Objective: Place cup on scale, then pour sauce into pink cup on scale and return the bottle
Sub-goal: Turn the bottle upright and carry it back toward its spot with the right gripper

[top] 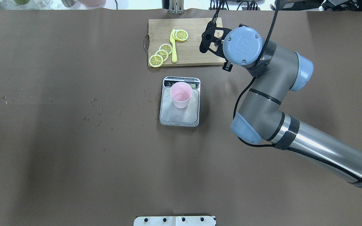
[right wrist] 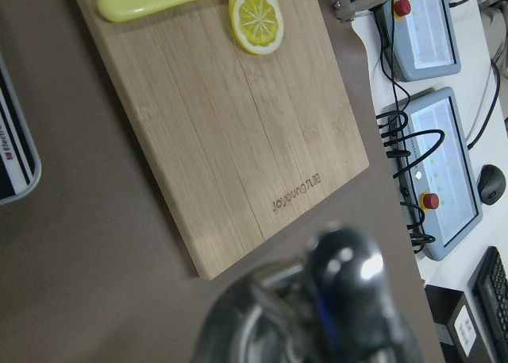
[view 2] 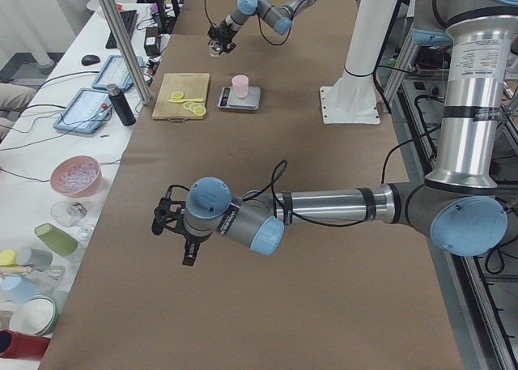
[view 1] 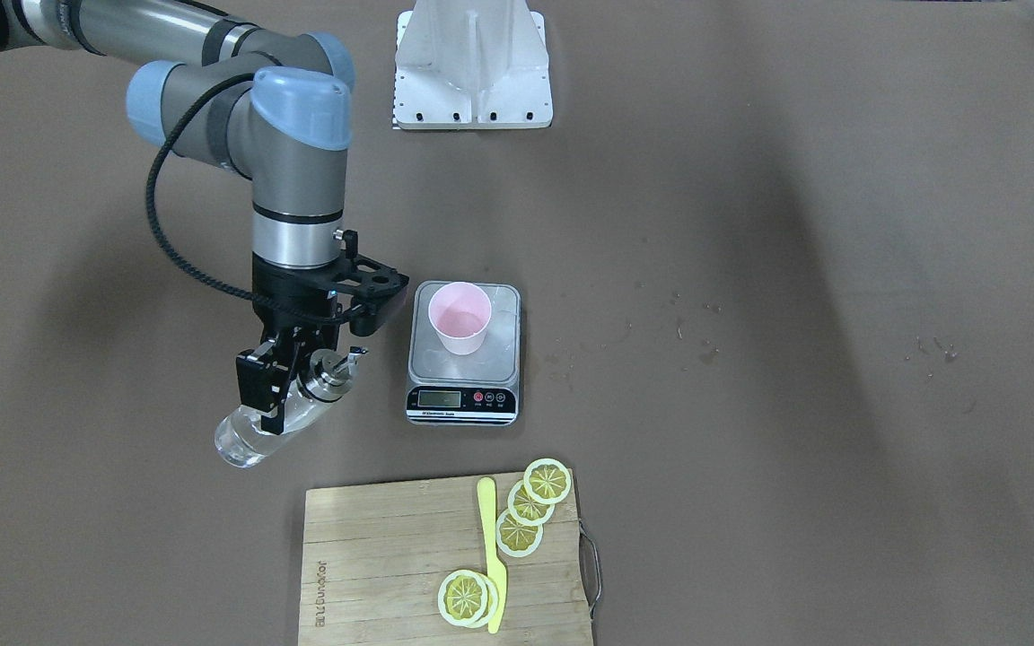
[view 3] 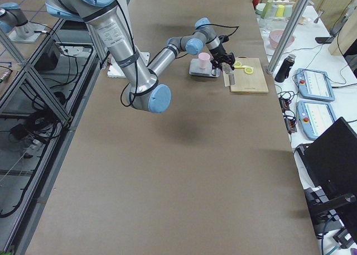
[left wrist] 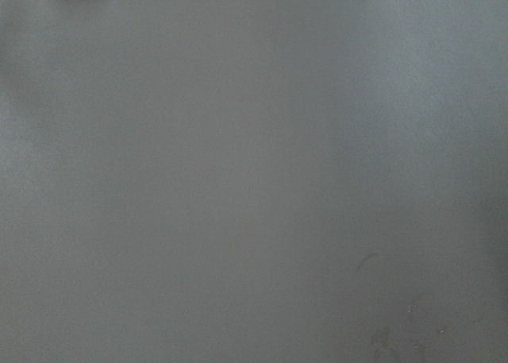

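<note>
The pale-pink cup [view 1: 459, 316] stands upright on the silver platform of the scale [view 1: 463, 397], also in the overhead view [top: 181, 94]. My right gripper [view 1: 270, 402] is shut on the clear glass bottle [view 1: 246, 438], left of the scale in the front-facing view. The bottle is tilted, with its silver spout cap [view 1: 330, 372] toward the scale and apart from the cup. The cap shows blurred in the right wrist view [right wrist: 343, 272]. My left gripper [view 2: 166, 221] hovers over bare table far from the scale; it is open.
A wooden cutting board [view 1: 391, 556] lies beyond the scale, with lemon slices [view 1: 530, 507] and a yellow knife [view 1: 490, 556] on it. Small wet spots [view 1: 687, 332] mark the brown table. A white mount base [view 1: 474, 67] stands at the robot's side.
</note>
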